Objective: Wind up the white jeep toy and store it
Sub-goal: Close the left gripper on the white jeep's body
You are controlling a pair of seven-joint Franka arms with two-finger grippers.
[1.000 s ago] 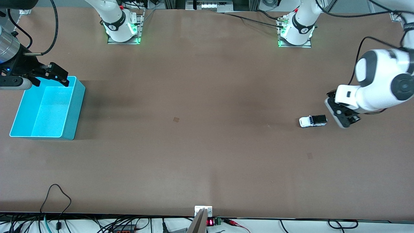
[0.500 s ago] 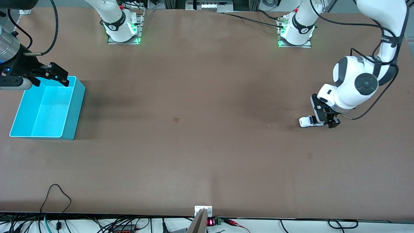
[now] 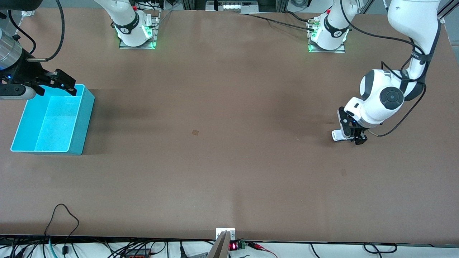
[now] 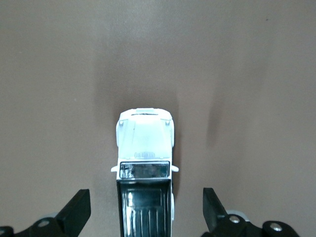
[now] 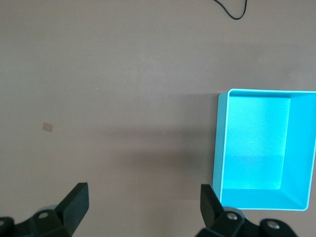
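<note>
The white jeep toy (image 3: 337, 135) stands on the brown table near the left arm's end, with its black rear hidden under my left gripper (image 3: 353, 135). In the left wrist view the jeep (image 4: 144, 168) lies between the open fingers, which do not touch it. My left gripper (image 4: 145, 212) is low over the jeep's black rear. My right gripper (image 3: 59, 84) is open and empty, waiting over the farther rim of the cyan bin (image 3: 84, 118). The right wrist view shows the empty bin (image 5: 219, 148) beside my right gripper (image 5: 143, 207).
A small tan patch (image 3: 195, 132) lies on the table's middle. The arm bases (image 3: 136, 32) stand at the table's farther edge. Cables (image 3: 64, 222) hang along the edge nearest the front camera.
My left arm has swung in from the table's end and come down over the jeep's rear, with its fingers on either side of it. The right arm has not moved.
</note>
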